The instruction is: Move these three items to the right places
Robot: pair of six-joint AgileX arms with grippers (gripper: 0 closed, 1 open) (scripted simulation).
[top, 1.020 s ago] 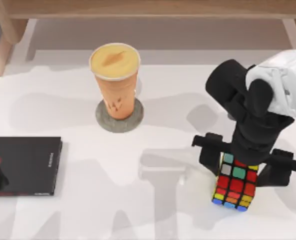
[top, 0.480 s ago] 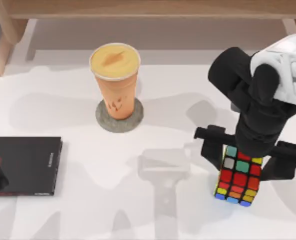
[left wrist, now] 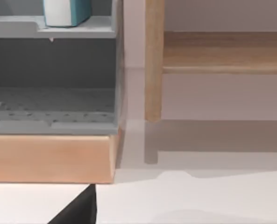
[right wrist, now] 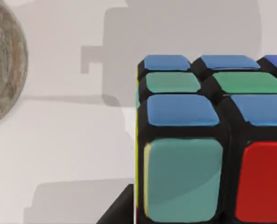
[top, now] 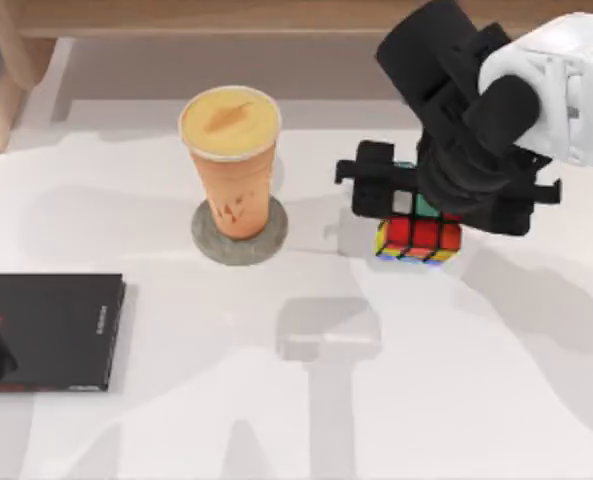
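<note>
While right end effector (top: pixel 416 215) grips cube (top: pixel 419 235), left wrist shows shelf (left wrist: pixel 52 28).

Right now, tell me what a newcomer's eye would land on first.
First, the multicoloured Rubik's cube held in the right gripper, off the table at the top view's right. Next, the tall orange drink cup standing on the round grey coaster near the middle. The flat black book lies at the left edge.

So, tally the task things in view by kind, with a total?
Cups: 1, orange drink cup
Coasters: 1, grey coaster
Cubes: 1, Rubik's cube, in the right gripper
Books: 2, black book, light-blue book
Total: 5
</note>
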